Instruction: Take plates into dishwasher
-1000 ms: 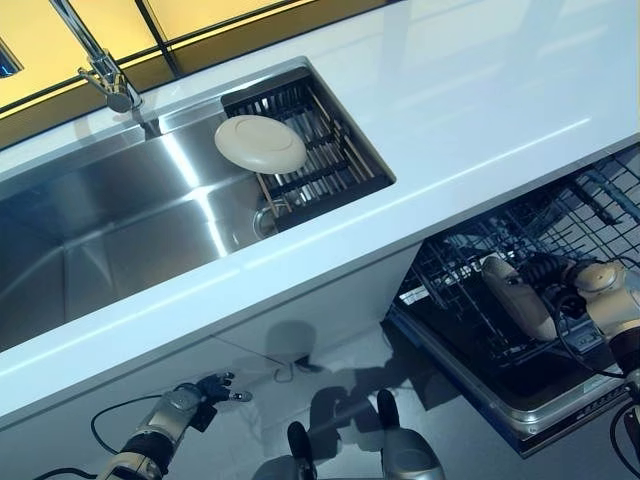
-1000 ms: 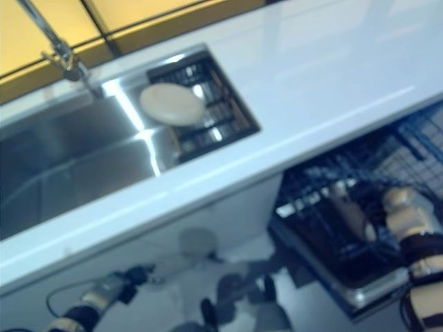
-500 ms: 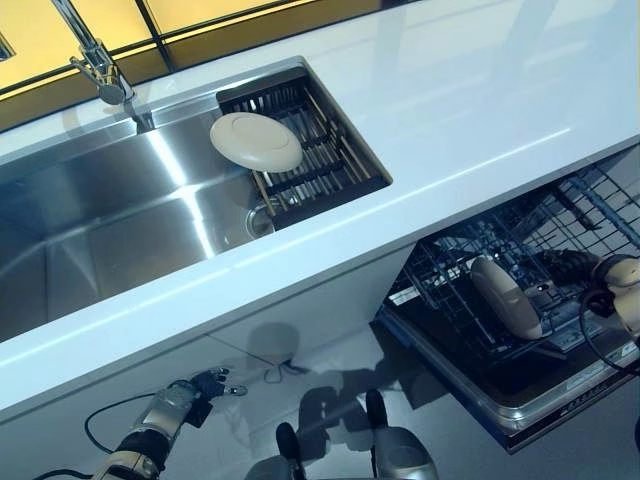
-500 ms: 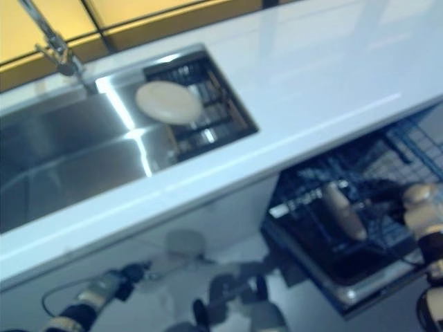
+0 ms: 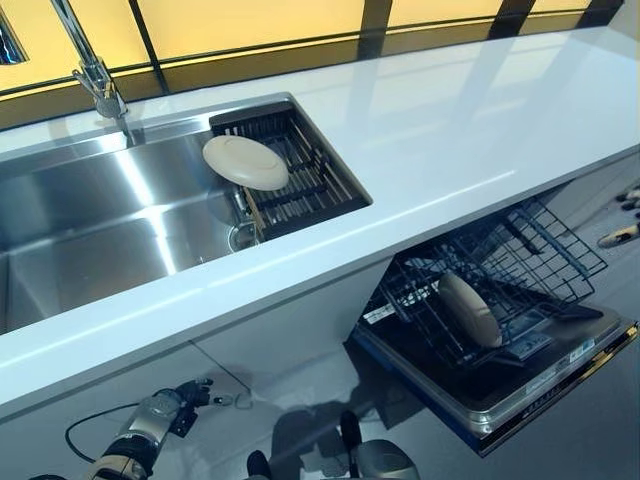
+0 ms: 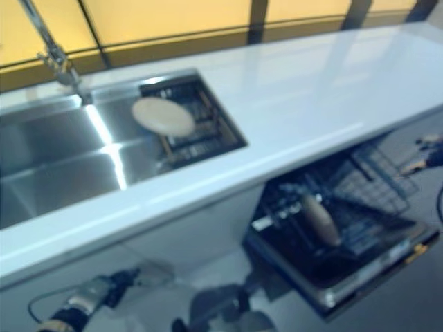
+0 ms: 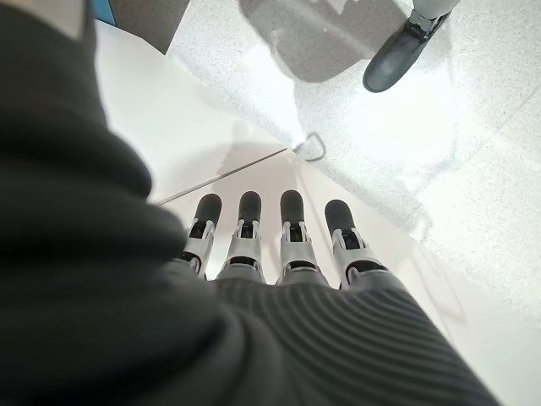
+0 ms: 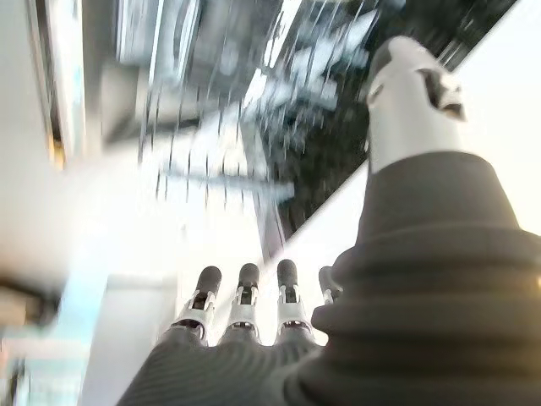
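One cream plate (image 5: pixel 245 162) lies on the black drying rack (image 5: pixel 310 185) at the right end of the steel sink (image 5: pixel 90 220). A second cream plate (image 5: pixel 470 310) stands on edge in the dishwasher's lower wire basket (image 5: pixel 545 250), with nothing touching it. My right hand (image 5: pixel 622 236) shows only as fingers at the far right edge, well away from that plate; its wrist view shows the fingers (image 8: pixel 242 298) straight and empty. My left hand (image 5: pixel 170 408) hangs low by the cabinet front, its fingers (image 7: pixel 292 237) straight, holding nothing.
The white countertop (image 5: pixel 450 130) runs above the pulled-out dishwasher basket and its open door (image 5: pixel 510 395). A faucet (image 5: pixel 95 70) stands at the sink's back edge. White cabinet fronts close off the space below the counter.
My right hand has let go of the plate in the dishwasher basket and drawn back to the right edge. The whole picture has shifted, so the camera has moved. The sink plate has stayed put.
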Robot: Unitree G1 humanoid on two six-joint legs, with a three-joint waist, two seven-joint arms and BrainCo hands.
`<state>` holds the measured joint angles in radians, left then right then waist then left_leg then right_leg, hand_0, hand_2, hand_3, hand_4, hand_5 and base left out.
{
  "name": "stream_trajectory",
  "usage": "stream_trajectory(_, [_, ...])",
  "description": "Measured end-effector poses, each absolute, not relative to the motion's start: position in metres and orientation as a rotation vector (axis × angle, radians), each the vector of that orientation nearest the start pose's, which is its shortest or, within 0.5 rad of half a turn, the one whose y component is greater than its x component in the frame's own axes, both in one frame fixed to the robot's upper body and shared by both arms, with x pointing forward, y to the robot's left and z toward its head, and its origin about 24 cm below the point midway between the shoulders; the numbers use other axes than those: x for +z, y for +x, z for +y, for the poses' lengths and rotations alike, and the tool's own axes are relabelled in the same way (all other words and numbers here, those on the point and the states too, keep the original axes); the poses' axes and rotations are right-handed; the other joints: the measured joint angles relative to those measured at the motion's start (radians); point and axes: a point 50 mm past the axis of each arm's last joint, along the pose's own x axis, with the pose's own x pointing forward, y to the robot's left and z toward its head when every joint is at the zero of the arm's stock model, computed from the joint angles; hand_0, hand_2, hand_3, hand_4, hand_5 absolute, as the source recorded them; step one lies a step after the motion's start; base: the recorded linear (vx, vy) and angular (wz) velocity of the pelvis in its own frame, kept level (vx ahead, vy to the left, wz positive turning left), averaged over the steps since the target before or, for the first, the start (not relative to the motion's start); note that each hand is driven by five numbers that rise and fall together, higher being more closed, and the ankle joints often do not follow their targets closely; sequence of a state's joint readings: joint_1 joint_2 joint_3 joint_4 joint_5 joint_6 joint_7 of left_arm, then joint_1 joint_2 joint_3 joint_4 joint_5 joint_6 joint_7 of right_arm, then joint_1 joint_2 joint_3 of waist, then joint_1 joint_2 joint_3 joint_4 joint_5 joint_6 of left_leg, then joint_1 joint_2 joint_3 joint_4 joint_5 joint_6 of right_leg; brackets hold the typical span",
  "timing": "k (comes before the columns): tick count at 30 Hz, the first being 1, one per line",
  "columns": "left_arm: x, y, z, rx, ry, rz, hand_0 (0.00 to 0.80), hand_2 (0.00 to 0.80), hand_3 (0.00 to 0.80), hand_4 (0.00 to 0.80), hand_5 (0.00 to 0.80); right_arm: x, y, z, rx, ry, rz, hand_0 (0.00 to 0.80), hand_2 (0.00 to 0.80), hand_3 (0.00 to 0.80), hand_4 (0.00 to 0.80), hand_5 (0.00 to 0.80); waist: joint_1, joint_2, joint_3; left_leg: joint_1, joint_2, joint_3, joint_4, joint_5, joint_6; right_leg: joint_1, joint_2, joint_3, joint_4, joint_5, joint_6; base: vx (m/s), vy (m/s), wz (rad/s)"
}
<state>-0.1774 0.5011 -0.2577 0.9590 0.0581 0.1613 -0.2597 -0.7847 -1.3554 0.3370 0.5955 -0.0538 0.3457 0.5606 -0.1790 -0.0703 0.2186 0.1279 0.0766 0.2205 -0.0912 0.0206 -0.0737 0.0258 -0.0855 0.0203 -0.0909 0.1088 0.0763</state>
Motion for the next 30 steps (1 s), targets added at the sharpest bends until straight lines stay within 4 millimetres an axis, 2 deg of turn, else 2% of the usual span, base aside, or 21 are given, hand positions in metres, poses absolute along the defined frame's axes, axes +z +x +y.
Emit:
stream_trajectory(5, [-0.103, 0.186, 0.283, -0.189, 0.545, 1.057, 0.0, 0.0, 0.0, 0.0, 0.0, 0.319, 0.305, -0.382, -0.291, -1.337, 0.363, 0.0, 0.0, 0.0, 0.0, 0.0, 0.017, 0.001, -0.018, -0.004, 0.002, -0.012, 0.0, 0.0, 0.0, 0.003, 0.0, -0.012, 0.0, 0.0, -0.001, -0.024, -0.017, 0.05])
stream_trajectory(9, [-0.108, 0.182, 0.275, -0.189, 0.545, 1.042, 0.0, 0.0, 0.0, 0.0, 0.0, 0.343, 0.313, -0.363, -0.34, -1.436, 0.21, 0.0, 0.0, 0.0, 0.0, 0.0, 0.044, 0.001, -0.041, -0.021, 0.001, -0.042, 0.002, 0.004, 0.0, 0.001, -0.004, -0.034, 0.0, -0.003, -0.002, -0.012, -0.019, 0.21])
stream_trajectory(10, [-0.109, 0.179, 0.274, -0.181, 0.543, 1.043, 0.0, 0.0, 0.0, 0.0, 0.0, 0.349, 0.315, -0.357, -0.358, -1.442, 0.152, 0.0, 0.0, 0.0, 0.0, 0.0, 0.064, 0.002, -0.043, -0.022, 0.001, -0.043, 0.004, 0.005, 0.0, 0.001, -0.004, -0.037, 0.0, -0.004, -0.003, 0.005, -0.016, 0.1])
stream_trajectory(12, [-0.114, 0.172, 0.272, -0.167, 0.531, 1.054, 0.0, 0.0, 0.0, 0.0, 0.0, 0.354, 0.321, -0.342, -0.362, -1.45, 0.055, 0.0, 0.0, 0.0, 0.0, 0.0, 0.08, 0.004, -0.054, -0.032, 0.0, -0.059, 0.003, 0.007, 0.0, 0.001, -0.006, -0.05, -0.001, -0.007, -0.003, 0.011, -0.01, 0.19])
stream_trajectory(16, [-0.12, 0.159, 0.271, -0.16, 0.53, 1.081, 0.0, 0.0, 0.0, 0.0, 0.0, 0.352, 0.336, -0.307, -0.307, -1.465, -0.108, 0.0, 0.0, 0.0, 0.0, 0.0, 0.112, 0.009, -0.063, -0.051, -0.001, -0.091, 0.003, 0.016, -0.001, -0.001, -0.007, -0.077, -0.001, -0.011, -0.004, -0.008, 0.0, 0.23])
stream_trajectory(21, [-0.122, 0.154, 0.271, -0.14, 0.53, 1.088, 0.0, 0.0, 0.0, 0.0, 0.0, 0.344, 0.347, -0.272, -0.226, -1.444, -0.197, 0.0, 0.0, 0.0, 0.0, 0.0, 0.142, 0.013, -0.063, -0.105, -0.007, -0.129, 0.006, 0.04, -0.002, -0.036, -0.008, -0.091, 0.0, -0.009, -0.006, -0.093, 0.006, 0.24])
stream_trajectory(25, [-0.122, 0.152, 0.271, -0.137, 0.528, 1.094, 0.0, 0.0, 0.0, 0.0, 0.0, 0.321, 0.353, -0.247, -0.107, -1.446, -0.21, 0.0, 0.0, 0.0, 0.0, 0.0, 0.157, 0.021, -0.056, -0.136, -0.009, -0.164, 0.006, 0.052, -0.003, -0.049, -0.009, -0.116, 0.0, -0.01, -0.006, -0.054, 0.005, 0.23])
stream_trajectory(27, [-0.12, 0.155, 0.271, -0.133, 0.521, 1.076, 0.0, 0.0, 0.0, 0.0, 0.0, 0.308, 0.355, -0.241, -0.06, -1.456, -0.196, 0.0, 0.0, 0.0, 0.0, 0.0, 0.172, 0.026, -0.042, -0.139, -0.009, -0.169, 0.006, 0.054, -0.003, -0.049, -0.01, -0.12, 0.0, -0.01, -0.006, -0.027, 0.009, 0.09])
stream_trajectory(30, [-0.116, 0.161, 0.271, -0.117, 0.509, 1.049, 0.0, 0.0, 0.0, 0.0, 0.0, 0.288, 0.357, -0.232, 0.015, -1.472, -0.163, 0.0, 0.0, 0.0, 0.0, 0.0, 0.172, 0.032, -0.011, -0.14, -0.01, -0.172, 0.006, 0.054, -0.003, -0.046, -0.011, -0.126, 0.0, -0.009, -0.005, 0.0, 0.019, 0.06])
